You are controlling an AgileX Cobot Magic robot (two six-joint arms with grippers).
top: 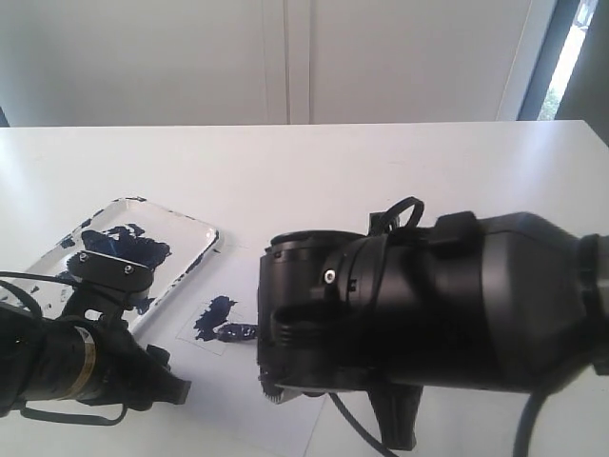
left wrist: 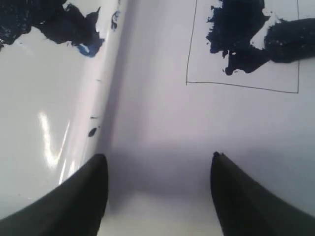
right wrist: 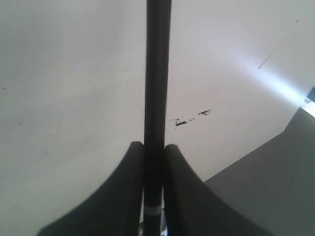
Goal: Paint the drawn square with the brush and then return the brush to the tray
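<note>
White table (top: pixel 381 162); tray (top: pixel 195 249) beside drawn square (top: pixel 221 324); right arm (top: pixel 457 305) hides brush (right wrist: pixel 157 73).

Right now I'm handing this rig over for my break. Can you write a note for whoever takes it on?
Left gripper: open, holding nothing, beside the rim of the tray, short of the drawn square.
Right gripper: shut on the brush; its blue tip looks to be on the square.
Done: the square is partly smeared dark blue.
Left: fill the white patches inside the lines, then put the brush in the tray.
</note>
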